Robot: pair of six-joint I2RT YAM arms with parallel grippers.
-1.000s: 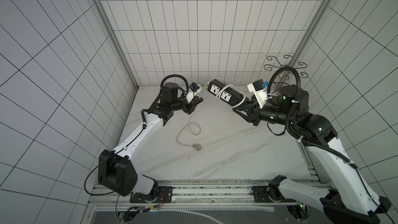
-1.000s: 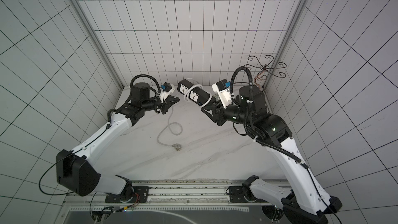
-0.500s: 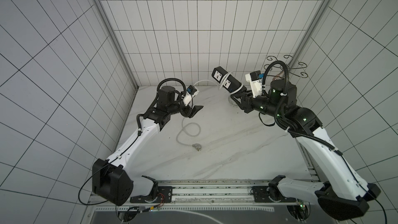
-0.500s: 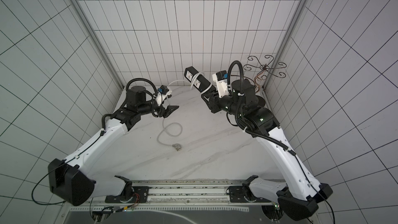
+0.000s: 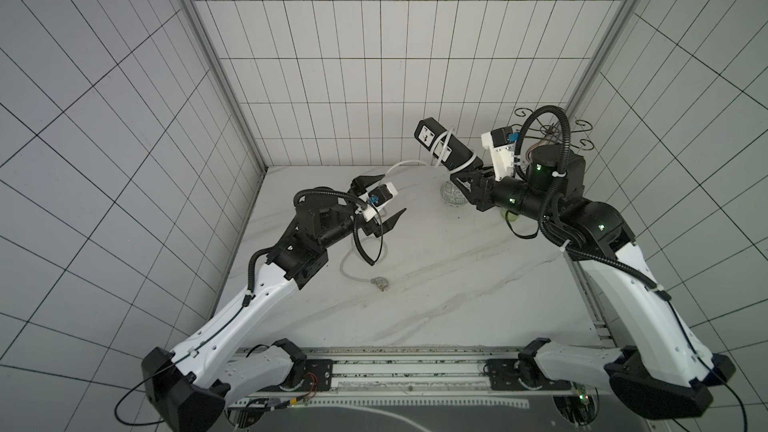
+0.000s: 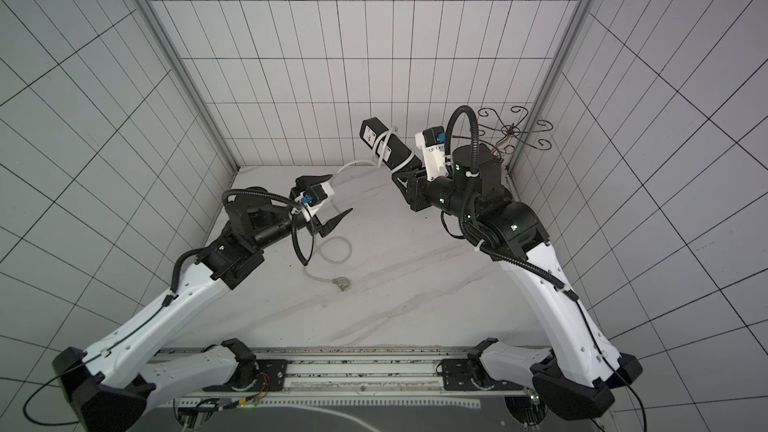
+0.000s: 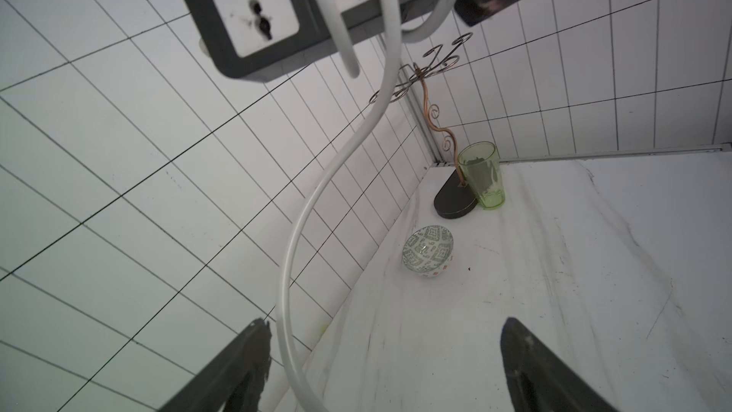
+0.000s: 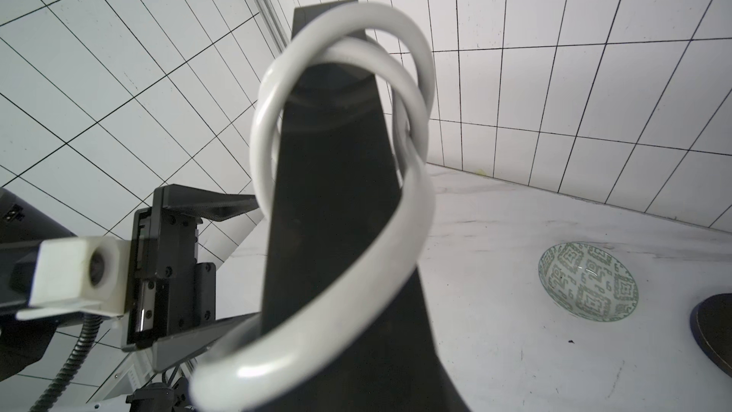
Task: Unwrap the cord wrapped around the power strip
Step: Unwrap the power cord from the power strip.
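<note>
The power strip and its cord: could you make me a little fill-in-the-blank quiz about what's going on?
1. The power strip is held off the table by the ____ gripper.
2. The left gripper is ____.
3. The cord has its plug lying on the ____.

Missing words: right; open; table

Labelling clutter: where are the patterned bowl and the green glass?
patterned bowl (image 7: 427, 250), left wrist view, inner patterned surface.
green glass (image 7: 480, 176), left wrist view, side wall.
</note>
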